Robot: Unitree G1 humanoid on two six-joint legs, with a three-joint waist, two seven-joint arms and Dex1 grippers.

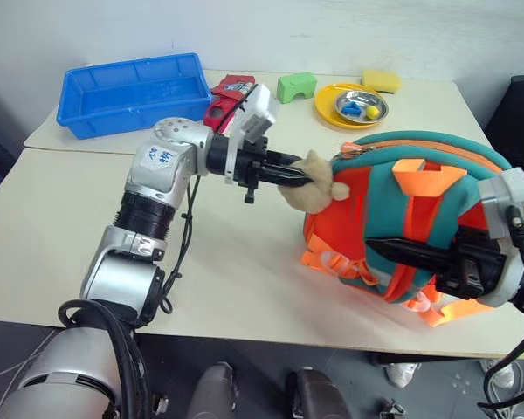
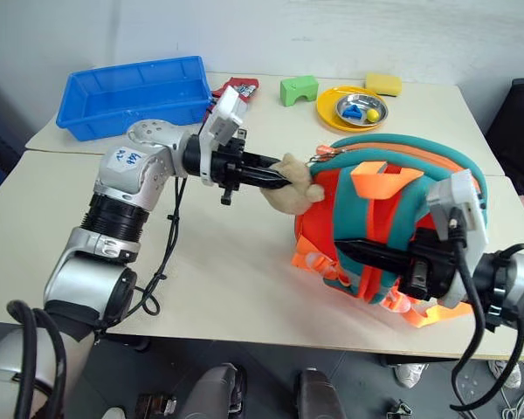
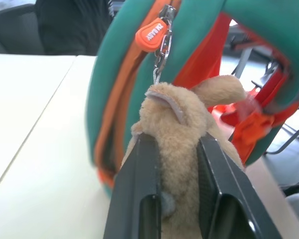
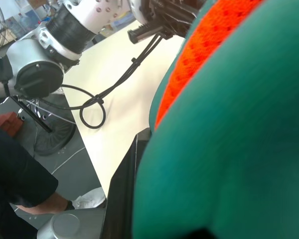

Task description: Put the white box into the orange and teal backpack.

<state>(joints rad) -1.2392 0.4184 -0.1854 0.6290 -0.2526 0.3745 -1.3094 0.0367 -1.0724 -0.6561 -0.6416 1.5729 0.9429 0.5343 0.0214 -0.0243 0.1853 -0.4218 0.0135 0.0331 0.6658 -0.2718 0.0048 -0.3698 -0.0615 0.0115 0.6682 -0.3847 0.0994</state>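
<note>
Orange and teal backpack (image 1: pixel 402 218) upright on tabletop (image 1: pixel 236 262): soft, bulky, floppy. Left end effector (image 1: pixel 302 182) clamped on plush charm (image 3: pixel 182 144), weak handle; right end effector (image 1: pixel 393 251) closed against strap, firmer hold

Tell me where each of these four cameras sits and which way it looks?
Left and right eye views: on the head, looking down over both arms at the bulky orange and teal fabric backpack.
Left wrist view: along the left pincer, clamped on the beige plush charm.
Right wrist view: along the right pincer, against teal fabric.
Shared: backpack in all; charm in head and left wrist views.
</note>
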